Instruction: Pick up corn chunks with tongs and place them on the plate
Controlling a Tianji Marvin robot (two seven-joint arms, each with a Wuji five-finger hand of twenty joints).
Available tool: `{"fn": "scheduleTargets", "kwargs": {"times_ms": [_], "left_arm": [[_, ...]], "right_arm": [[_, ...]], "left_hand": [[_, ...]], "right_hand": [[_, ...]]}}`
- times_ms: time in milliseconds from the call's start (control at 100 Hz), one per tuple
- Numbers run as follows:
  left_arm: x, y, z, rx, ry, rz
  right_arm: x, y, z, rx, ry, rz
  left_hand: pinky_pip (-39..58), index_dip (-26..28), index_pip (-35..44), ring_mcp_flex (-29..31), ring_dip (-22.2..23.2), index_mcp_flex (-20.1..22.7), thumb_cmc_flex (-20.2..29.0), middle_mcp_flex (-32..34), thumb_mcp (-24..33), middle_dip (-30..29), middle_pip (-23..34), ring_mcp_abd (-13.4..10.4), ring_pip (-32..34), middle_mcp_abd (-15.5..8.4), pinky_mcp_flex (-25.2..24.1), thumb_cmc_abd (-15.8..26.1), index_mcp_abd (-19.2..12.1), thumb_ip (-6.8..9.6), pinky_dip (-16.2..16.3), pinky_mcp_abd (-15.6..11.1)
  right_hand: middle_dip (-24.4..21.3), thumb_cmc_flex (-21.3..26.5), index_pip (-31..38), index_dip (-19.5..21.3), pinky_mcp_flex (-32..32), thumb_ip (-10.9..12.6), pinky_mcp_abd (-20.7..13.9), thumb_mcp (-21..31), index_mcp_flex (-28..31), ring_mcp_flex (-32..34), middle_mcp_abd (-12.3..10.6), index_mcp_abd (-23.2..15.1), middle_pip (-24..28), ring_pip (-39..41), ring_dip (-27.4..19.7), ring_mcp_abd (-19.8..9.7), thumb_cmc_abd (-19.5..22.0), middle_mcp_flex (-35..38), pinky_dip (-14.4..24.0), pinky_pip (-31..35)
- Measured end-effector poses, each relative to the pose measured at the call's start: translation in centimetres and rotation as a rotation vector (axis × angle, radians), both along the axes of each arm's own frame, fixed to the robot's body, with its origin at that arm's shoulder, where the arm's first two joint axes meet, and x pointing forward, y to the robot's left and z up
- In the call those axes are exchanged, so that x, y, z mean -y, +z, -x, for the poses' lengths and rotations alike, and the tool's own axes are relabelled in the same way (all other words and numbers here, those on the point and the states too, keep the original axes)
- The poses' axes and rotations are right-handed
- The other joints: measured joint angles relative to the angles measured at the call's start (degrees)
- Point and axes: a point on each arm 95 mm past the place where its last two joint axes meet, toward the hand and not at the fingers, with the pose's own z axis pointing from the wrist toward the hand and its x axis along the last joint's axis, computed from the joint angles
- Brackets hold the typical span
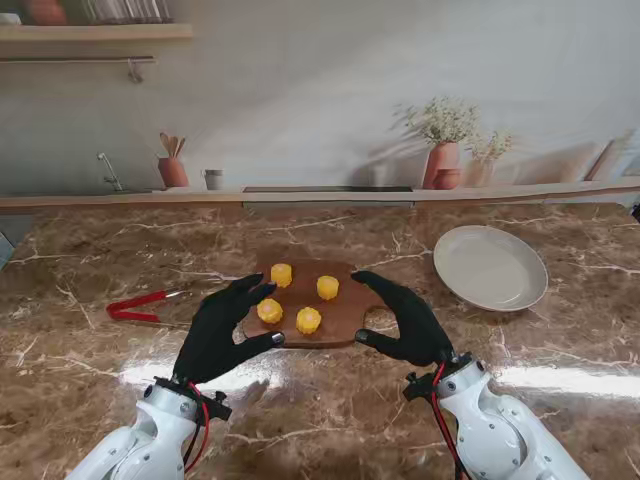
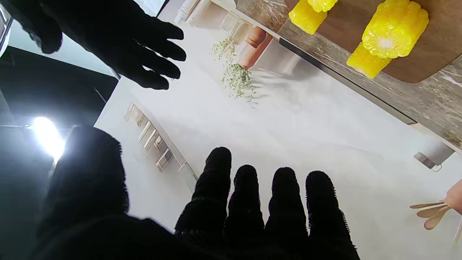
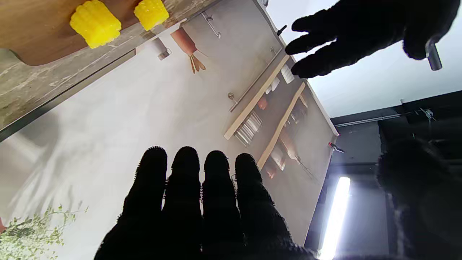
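Observation:
Several yellow corn chunks [image 1: 298, 297] lie on a brown wooden board [image 1: 345, 312] in the middle of the table. Red-handled tongs [image 1: 137, 305] lie on the marble to the left of the board. A white plate [image 1: 490, 266] sits empty at the right. My left hand [image 1: 222, 330] hovers at the board's left edge, fingers spread, holding nothing. My right hand [image 1: 405, 319] hovers at the board's right near corner, also open. The left wrist view shows corn chunks [image 2: 393, 29] on the board [image 2: 433, 54]; the right wrist view shows two corn chunks [image 3: 95, 23].
A ledge along the back wall carries a terracotta vase with flowers [image 1: 442, 160], a smaller pot [image 1: 448, 179], a utensil pot [image 1: 172, 170] and a small cup [image 1: 213, 179]. A tap [image 1: 108, 170] stands at the far left.

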Motion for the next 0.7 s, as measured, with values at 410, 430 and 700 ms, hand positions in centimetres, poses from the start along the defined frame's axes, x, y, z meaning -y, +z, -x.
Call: {"fn": "scheduleTargets", "kwargs": {"times_ms": [410, 430, 700], "left_arm": [[-2.4, 0.4, -0.8, -0.026, 0.028, -0.111], [-2.8, 0.4, -1.0, -0.031, 0.034, -0.131], [-7.4, 1.7, -3.8, -0.114, 0.069, -0.525]], "right_arm": [[0.2, 0.1, 0.1, -0.001, -0.023, 0.056], [0.2, 0.1, 0.1, -0.001, -0.025, 0.058], [0.2, -0.3, -0.3, -0.021, -0.032, 0.09]], "left_hand": [[2.46, 0.01, 0.74, 0.86, 0.0, 1.54, 6.79, 1.79, 0.0, 0.0, 0.27, 0.0, 0.04, 0.08, 0.96, -4.73, 0.04, 0.0, 0.51, 0.0], [3.05, 0.01, 1.0, 1.95, 0.12, 1.54, 9.06, 1.8, 0.05, 0.0, 0.45, 0.01, 0.04, 0.08, 1.49, -6.4, 0.04, 0.0, 0.72, 0.0], [9.31, 2.86, 8.08, 7.93, 5.27, 6.55, 7.28, 7.63, 37.13, 2.85, 5.0, 1.24, 4.83, 0.1, 5.04, -25.56, -1.22, -2.22, 3.61, 0.05]], "right_hand": [[0.08, 1.02, -0.04, 0.06, 0.41, 0.0, 0.01, 0.0, 1.96, 0.01, -0.01, -0.61, 0.21, 0.04, 0.0, 0.0, -1.03, 1.15, 0.0, 0.75], [0.08, 1.59, -0.04, 0.06, 0.42, 0.09, 0.01, 0.09, 1.97, 0.01, -0.03, -0.62, 0.21, 0.04, 0.0, 0.0, -1.06, 1.15, 0.0, 0.75], [0.75, 1.59, -0.04, 0.06, 0.46, 0.09, 0.01, -0.1, 2.88, 0.02, -0.49, -1.2, 0.29, 0.04, 0.0, -0.33, -1.56, 1.78, 0.0, 0.81]]}}
